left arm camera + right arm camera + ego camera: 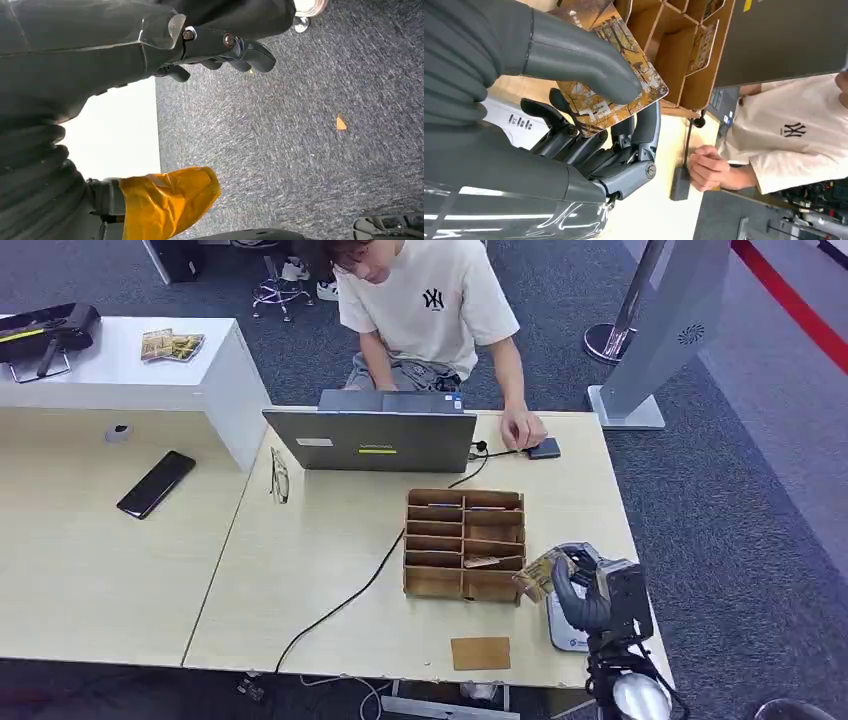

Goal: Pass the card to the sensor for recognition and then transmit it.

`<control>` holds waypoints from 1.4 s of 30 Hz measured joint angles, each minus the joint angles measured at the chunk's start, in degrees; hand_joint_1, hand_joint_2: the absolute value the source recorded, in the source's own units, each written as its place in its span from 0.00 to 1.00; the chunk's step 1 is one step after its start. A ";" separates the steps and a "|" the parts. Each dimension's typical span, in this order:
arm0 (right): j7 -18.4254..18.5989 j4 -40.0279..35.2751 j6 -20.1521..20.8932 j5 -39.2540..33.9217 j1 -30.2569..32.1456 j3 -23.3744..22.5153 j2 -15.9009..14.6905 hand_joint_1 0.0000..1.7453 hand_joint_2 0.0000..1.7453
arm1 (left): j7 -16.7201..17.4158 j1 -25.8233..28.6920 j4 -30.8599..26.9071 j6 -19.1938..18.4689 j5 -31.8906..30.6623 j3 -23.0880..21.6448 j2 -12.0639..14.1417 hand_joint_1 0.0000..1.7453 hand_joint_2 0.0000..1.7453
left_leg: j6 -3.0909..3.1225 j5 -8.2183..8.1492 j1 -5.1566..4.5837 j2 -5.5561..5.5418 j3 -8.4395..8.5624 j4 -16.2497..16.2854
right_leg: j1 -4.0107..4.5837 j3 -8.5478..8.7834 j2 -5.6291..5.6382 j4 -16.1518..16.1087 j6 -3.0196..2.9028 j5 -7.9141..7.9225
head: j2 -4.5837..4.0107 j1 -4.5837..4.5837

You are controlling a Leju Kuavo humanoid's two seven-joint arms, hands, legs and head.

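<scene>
One card is held by the right hand in the head view, at the near right part of the table, just beside the wooden compartment box; under the hand lies a white flat device, which I judge to be the sensor, though this is not sure. A person sits behind a laptop with one hand on a small dark device at the far side. From the left wrist view, the left hand hangs over the carpet with its fingers open and nothing in them, well apart from the table. From the right wrist view, the thumb presses the card against the darker fingers, and the long axis of the card points away from the palm toward the box. The white device is just behind the fingers, so the right hand is clearly the nearer one, and the coming move probably needs only to lower the card flat on it.
</scene>
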 joint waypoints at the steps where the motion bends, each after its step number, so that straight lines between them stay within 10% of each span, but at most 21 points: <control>1: -0.09 -0.37 -0.33 -0.13 0.25 0.00 0.00 1.00 1.00 | 0.00 0.00 0.02 0.18 0.02 0.00 0.00 0.00 1.00 | 0.00 0.00 0.00 0.00 0.00 0.00 | 0.00 0.00 0.00 0.00 0.00 0.00 | 0.00 0.00; 42: -0.50 9.97 -4.53 6.91 -1.63 -6.56 -0.06 1.00 1.00 | -0.61 0.00 0.02 0.92 0.52 0.02 0.00 0.00 1.00 | 0.00 0.00 0.00 0.02 -0.01 0.00 | 0.00 -0.01 0.00 0.00 0.00 0.00 | 0.00 0.00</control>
